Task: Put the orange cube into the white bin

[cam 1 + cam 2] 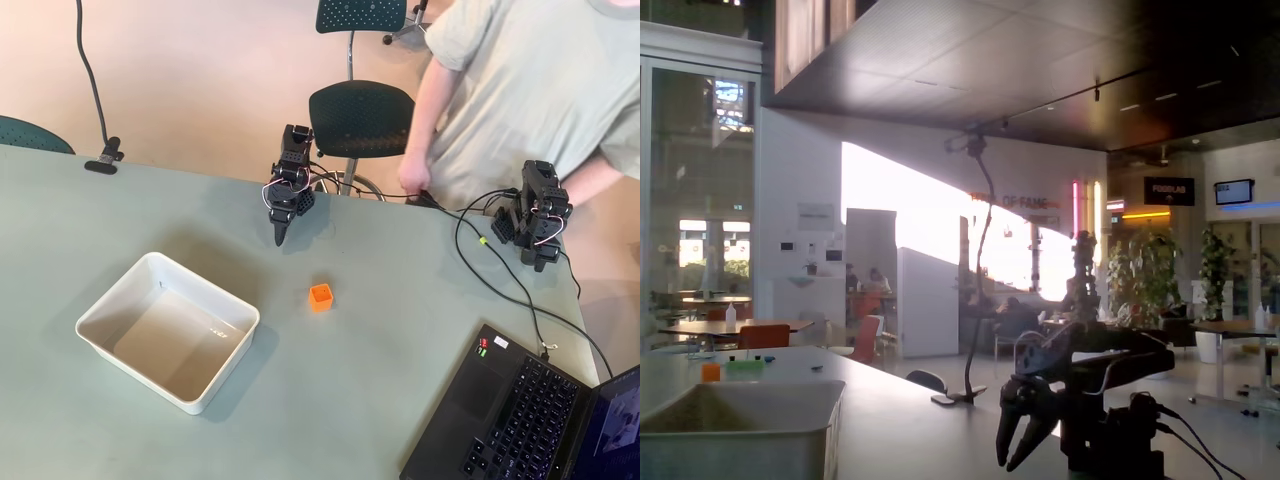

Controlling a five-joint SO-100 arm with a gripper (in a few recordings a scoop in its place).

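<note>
End effector [279,238] hangs empty, fingers seemingly slightly spread, above the surface [380,400]; cube [320,296] sits to the right of the bin [168,331].

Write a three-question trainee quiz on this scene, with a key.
1. True or false: the orange cube already lies inside the white bin.
2. In the overhead view, the cube sits on which side of the bin? A) left B) right C) inside it
3. Fill in: the gripper hangs above the ____ with nothing between its fingers.

Key: 1. False; the cube rests on the table, apart from the bin. 2. B. 3. table; in the fixed view the gripper points down with its fingers slightly parted.
</note>
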